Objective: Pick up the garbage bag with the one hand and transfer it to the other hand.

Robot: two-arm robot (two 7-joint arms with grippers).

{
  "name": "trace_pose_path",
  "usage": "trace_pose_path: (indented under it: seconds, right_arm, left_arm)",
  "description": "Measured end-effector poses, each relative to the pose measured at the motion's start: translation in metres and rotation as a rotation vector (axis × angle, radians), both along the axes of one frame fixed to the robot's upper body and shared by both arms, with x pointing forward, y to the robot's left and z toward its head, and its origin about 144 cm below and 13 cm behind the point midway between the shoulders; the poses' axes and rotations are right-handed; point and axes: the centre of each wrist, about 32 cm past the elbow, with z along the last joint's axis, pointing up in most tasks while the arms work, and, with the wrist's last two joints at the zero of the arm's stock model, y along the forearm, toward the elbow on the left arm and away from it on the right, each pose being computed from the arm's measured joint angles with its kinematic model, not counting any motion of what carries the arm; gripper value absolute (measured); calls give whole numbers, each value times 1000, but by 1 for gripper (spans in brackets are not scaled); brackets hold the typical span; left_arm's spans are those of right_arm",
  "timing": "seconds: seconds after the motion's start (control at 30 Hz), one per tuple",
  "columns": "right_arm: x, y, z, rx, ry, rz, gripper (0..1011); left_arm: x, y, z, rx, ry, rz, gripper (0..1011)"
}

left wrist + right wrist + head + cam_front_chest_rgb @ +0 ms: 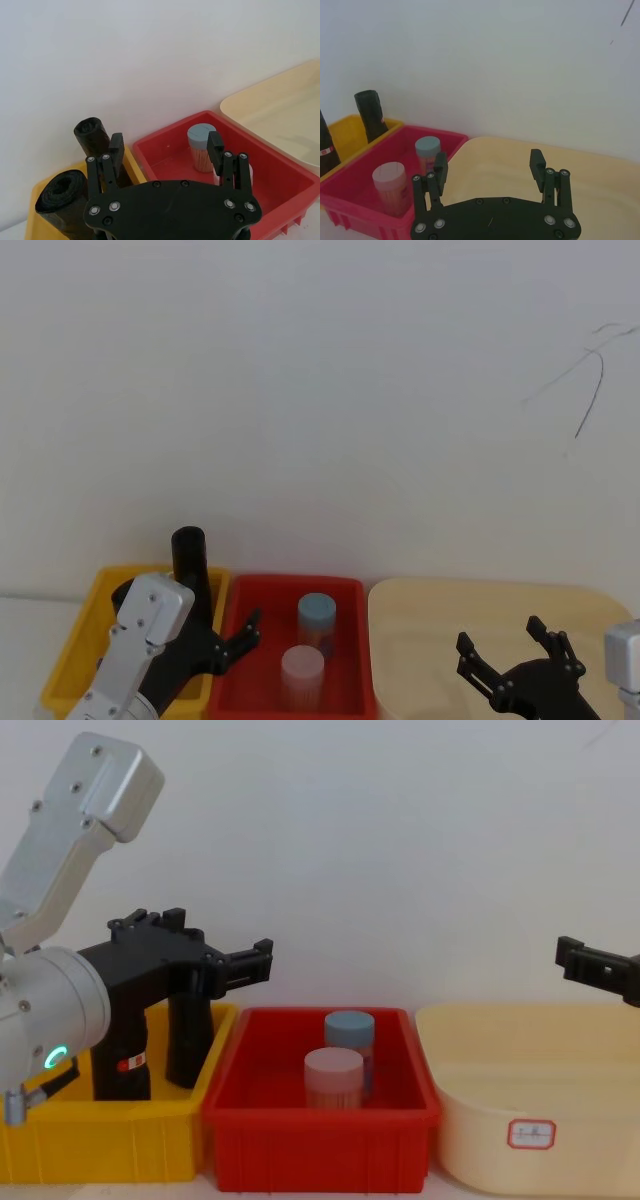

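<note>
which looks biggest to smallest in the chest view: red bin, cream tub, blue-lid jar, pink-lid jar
cream tub, red bin: about alike
pink-lid jar, blue-lid jar: unsure, pink stands nearer, covering part of blue

A plain white wall [300, 390] bears a thin dark scribble [599, 385].

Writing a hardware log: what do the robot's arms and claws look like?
The left claw and right claw are black, long and two-fingered, with silver screws on the base. The left arm is silver-grey with a green-teal ring light.
</note>
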Motion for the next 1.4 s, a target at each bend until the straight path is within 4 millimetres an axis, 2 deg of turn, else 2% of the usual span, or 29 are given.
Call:
trace_pose_path:
  seconds: [1.4]
  right_arm:
    - [0,0,0,0,0,0,1000]
  left_arm:
    - [0,0,0,0,0,0,1002]
